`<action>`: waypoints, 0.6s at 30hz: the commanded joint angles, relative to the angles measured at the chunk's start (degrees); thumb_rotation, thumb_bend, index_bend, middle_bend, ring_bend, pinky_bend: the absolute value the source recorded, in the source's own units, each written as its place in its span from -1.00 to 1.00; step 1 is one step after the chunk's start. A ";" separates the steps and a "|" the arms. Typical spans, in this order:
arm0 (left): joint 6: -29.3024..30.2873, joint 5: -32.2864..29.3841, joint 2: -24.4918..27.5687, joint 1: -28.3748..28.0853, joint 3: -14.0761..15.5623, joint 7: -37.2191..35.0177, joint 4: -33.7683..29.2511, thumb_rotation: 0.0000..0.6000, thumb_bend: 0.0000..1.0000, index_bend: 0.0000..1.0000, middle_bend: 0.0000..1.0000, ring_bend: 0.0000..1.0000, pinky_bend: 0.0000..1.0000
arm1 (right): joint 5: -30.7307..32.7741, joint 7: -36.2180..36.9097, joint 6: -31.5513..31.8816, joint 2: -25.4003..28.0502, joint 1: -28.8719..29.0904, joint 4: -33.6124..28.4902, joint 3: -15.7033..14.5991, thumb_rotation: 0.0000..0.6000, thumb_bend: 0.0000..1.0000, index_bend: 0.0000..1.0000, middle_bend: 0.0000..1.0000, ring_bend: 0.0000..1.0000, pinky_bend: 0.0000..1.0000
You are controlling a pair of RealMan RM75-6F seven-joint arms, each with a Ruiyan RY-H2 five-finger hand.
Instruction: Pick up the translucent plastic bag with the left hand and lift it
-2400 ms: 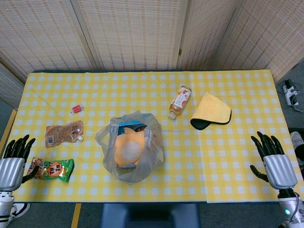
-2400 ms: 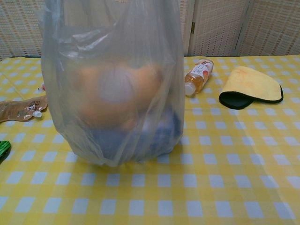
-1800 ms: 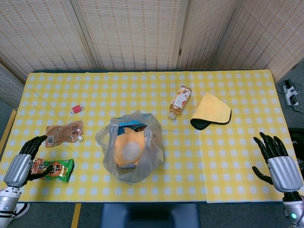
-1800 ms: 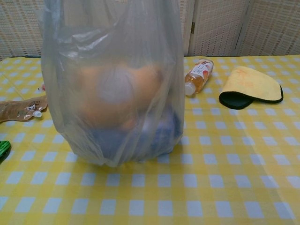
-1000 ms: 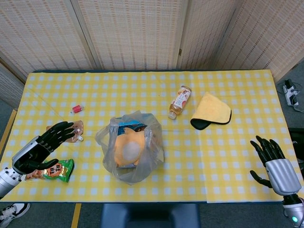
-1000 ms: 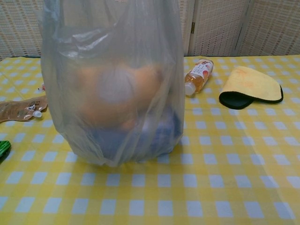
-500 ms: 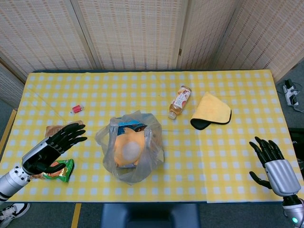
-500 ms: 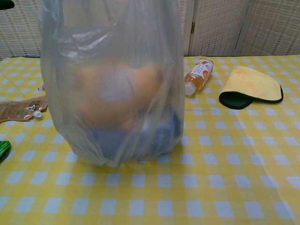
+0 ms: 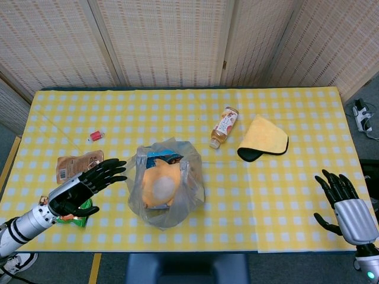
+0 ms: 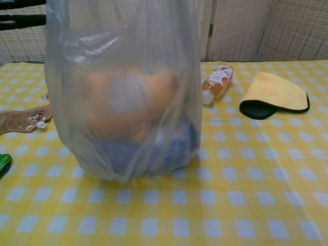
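Left hand [image 9: 83, 185]: black, fingers [image 9: 112, 168] spreading apart, holding nothing, reaching just beside the translucent plastic bag with orange contents [image 9: 166, 184], which is standing upright on the yellow-checked tablecloth [image 9: 284, 195]; having advanced from the table's left edge, now overlapping the green snack packet [image 9: 83, 212]. Right hand [image 9: 346, 204]: fingers apart, empty, hovering at the right edge, barely shifting since before.

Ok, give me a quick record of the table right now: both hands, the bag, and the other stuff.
left hand: open, fingers spread, beside the bag, not touching
right hand: open, at the table's right edge
translucent plastic bag: upright on the table, orange item inside
bottle: lying down
yellow cloth: folded, right of the bottle
brown pouch: flat, behind the left hand
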 commanded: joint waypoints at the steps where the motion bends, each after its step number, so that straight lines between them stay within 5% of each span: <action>1: -0.21 0.58 -1.28 -1.22 0.23 0.17 0.84 1.00 -0.35 -0.90 -0.89 -0.97 -0.76 | -0.19 0.21 0.11 0.09 -0.05 0.11 -0.07 1.00 -0.41 -1.00 -1.00 -1.00 -1.00; 18: -2.03 0.85 -6.05 -7.88 1.22 -0.70 4.04 1.00 -0.34 -0.88 -0.86 -0.96 -0.75 | 0.14 0.21 -1.87 0.03 0.92 0.08 0.01 1.00 -0.41 -1.00 -1.00 -1.00 -1.00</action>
